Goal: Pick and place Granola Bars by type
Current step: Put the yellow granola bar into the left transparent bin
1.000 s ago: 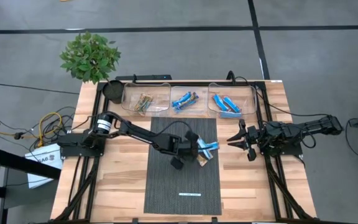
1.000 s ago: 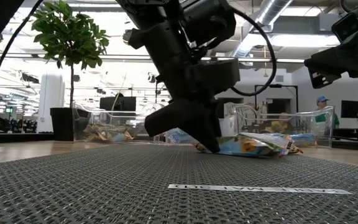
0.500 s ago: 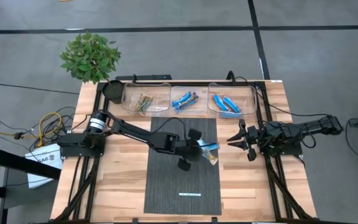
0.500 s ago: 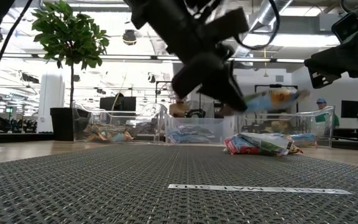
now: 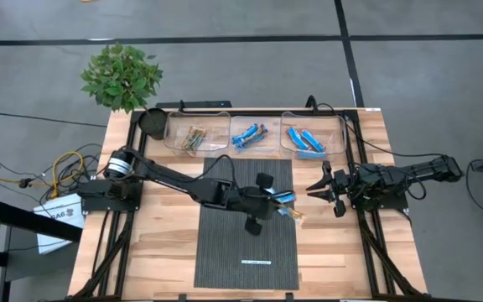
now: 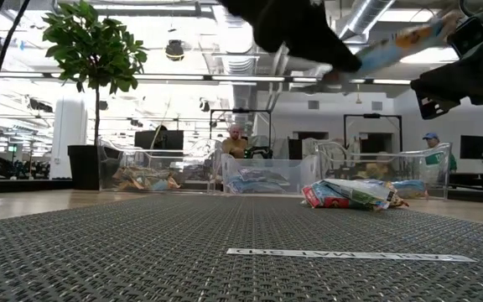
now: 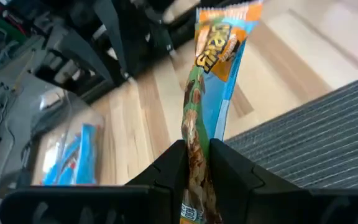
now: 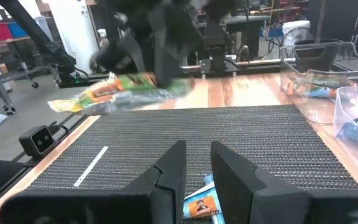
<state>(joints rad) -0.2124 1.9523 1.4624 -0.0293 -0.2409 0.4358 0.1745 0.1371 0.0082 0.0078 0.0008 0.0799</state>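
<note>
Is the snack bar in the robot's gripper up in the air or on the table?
In the air: the left gripper pinches the bar above the mat.

Left arm: stretched diagonally across the desk, raised above its surface.
Left claw [image 5: 272,200]: fingers [image 7: 166,168] clamped on a granola bar [image 7: 211,81].
Right arm: folded at the desk's right edge.
Right claw [image 5: 319,187]: fingers slightly apart, gripping nothing.

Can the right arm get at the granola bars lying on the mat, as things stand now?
Probably yes. The right gripper waits open beside the mat, the lying granola bars just ahead of its fingers. The left gripper holds one bar lifted above them.
</note>
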